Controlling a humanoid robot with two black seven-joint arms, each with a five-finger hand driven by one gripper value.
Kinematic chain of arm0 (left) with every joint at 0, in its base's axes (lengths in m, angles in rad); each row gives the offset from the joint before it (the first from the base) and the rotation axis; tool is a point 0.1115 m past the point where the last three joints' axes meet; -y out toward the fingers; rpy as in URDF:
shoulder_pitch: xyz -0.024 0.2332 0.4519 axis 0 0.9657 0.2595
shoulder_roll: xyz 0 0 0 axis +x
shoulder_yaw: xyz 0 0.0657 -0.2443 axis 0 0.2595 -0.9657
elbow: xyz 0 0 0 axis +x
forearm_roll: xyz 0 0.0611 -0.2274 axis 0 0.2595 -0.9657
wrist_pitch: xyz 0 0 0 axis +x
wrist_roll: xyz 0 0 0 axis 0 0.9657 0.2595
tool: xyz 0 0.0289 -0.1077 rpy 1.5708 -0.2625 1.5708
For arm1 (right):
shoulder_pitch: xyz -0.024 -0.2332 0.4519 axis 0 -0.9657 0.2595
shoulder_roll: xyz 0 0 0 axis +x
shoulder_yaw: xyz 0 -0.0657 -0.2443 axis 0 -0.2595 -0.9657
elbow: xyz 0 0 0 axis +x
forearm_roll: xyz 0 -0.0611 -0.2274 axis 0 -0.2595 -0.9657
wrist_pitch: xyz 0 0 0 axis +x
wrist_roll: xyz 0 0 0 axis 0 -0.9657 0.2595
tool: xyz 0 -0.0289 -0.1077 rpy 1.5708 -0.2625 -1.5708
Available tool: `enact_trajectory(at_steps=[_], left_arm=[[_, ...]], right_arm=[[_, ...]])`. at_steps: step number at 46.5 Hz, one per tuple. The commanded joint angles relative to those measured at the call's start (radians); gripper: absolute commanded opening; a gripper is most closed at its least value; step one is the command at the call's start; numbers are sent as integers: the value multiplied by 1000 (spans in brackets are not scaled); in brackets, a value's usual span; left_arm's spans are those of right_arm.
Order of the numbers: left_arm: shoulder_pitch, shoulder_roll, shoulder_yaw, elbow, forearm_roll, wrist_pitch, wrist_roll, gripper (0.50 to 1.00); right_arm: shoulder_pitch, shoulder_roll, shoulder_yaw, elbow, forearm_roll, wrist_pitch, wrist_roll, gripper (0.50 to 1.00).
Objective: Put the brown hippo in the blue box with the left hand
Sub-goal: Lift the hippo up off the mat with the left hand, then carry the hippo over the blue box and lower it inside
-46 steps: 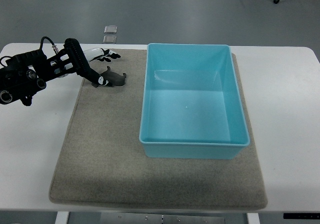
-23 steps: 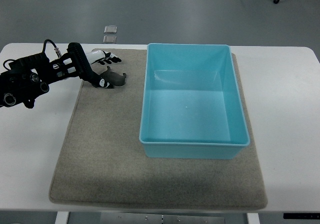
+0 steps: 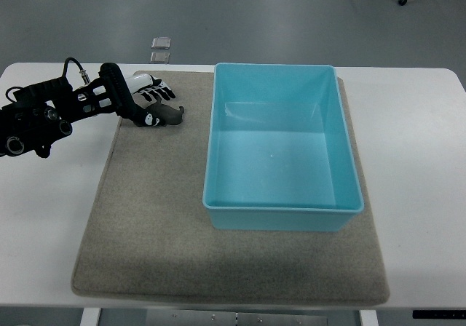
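A: Where's the hippo [image 3: 162,114]?

B: On the mat [image 3: 153,217], far left corner, left of the blue box [image 3: 280,145], outside it.

A: Left hand [image 3: 143,93]?

B: Fingers curled about the hippo, seemingly touching; firm grip, cannot tell.

We see the left hand [image 3: 143,95] at the grey mat's [image 3: 160,224] far left corner, fingers touching the brown hippo [image 3: 162,114]. The blue box [image 3: 281,145] sits empty, right of the hippo, on the grey mat.
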Motion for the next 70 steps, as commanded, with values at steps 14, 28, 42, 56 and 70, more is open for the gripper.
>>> enact_trajectory(at_steps=[14, 28, 42, 56, 70], left_arm=[[-20, 0, 34, 0, 2, 0, 9, 538], [-29, -2, 32, -2, 0, 0, 12, 500], [-80, 7, 25, -2, -1, 0, 14, 500], [-164, 10, 12, -12, -17, -14, 12, 500], [-274, -39, -66, -34, -15, -46, 12, 500]], right_arm=[[0, 0, 0, -1, 0, 0, 0, 936], [0, 0, 0, -1, 0, 0, 0, 936], [0, 0, 0, -1, 0, 0, 0, 936], [0, 0, 0, 1, 0, 0, 0, 936], [0, 0, 0, -1, 0, 0, 0, 936]])
